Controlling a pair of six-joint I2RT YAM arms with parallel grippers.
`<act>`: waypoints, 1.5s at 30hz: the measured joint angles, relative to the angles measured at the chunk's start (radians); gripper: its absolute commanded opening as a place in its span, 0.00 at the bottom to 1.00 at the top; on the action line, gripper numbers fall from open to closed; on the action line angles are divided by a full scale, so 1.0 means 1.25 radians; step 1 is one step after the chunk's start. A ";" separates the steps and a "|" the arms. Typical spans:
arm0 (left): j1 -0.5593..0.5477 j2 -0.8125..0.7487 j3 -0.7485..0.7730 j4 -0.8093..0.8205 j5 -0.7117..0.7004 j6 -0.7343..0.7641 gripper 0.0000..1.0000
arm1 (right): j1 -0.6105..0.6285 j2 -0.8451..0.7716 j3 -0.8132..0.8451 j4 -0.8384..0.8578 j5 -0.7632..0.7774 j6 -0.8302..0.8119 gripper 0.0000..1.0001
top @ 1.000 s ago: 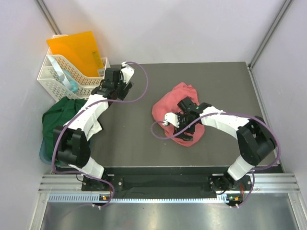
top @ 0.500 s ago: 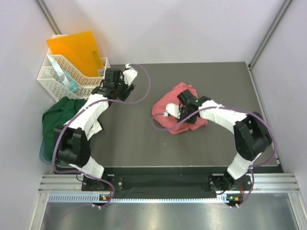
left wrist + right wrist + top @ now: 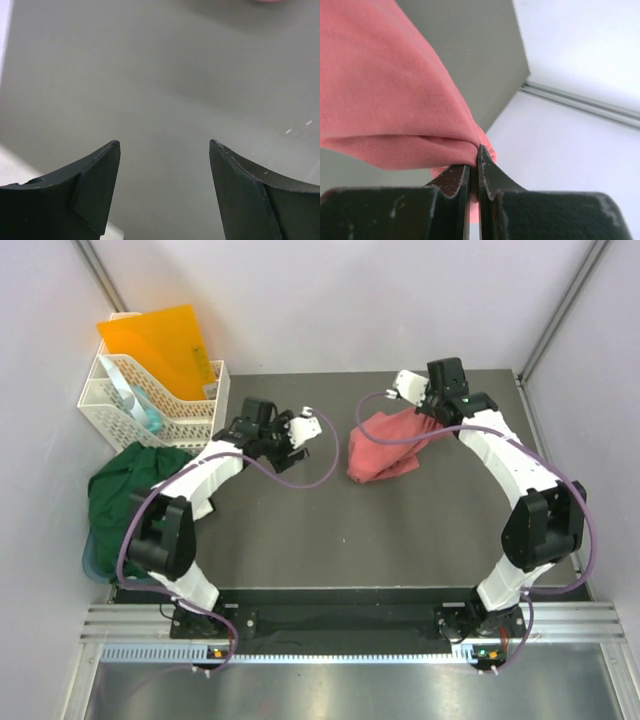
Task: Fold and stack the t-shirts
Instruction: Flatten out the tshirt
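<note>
My right jaws snapped shut on pink shirt (image 3: 395, 90) edge, dragged it to far side of desk (image 3: 300, 530); rest trailed below them. My left jaws gaped, held nothing, came nearer. Green shirt (image 3: 125, 485) lay well behind them, untouched. Spreading next, I guessed.

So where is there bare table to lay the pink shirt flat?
The table is bare at its near middle, between the arms; the pink t-shirt held by the right gripper fills the far right. The left edge is crowded: green t-shirt, white basket.
</note>
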 measured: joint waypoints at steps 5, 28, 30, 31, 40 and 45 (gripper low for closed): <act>-0.070 0.104 0.040 0.016 0.062 0.026 0.73 | -0.020 0.034 0.002 0.057 0.057 -0.016 0.00; -0.266 0.318 0.185 0.202 0.174 -0.038 0.71 | -0.098 0.173 0.080 0.249 0.203 -0.028 0.00; -0.278 0.349 0.185 0.237 0.146 -0.051 0.70 | -0.099 0.175 0.085 0.251 0.204 -0.026 0.00; -0.282 0.361 0.186 0.248 0.135 -0.053 0.70 | -0.099 0.175 0.085 0.254 0.204 -0.024 0.00; -0.310 0.449 0.213 0.340 0.020 -0.080 0.00 | -0.099 0.180 0.086 0.240 0.202 -0.005 0.00; -0.315 0.453 0.219 0.407 -0.078 -0.083 0.00 | -0.100 0.180 0.086 0.239 0.202 -0.005 0.00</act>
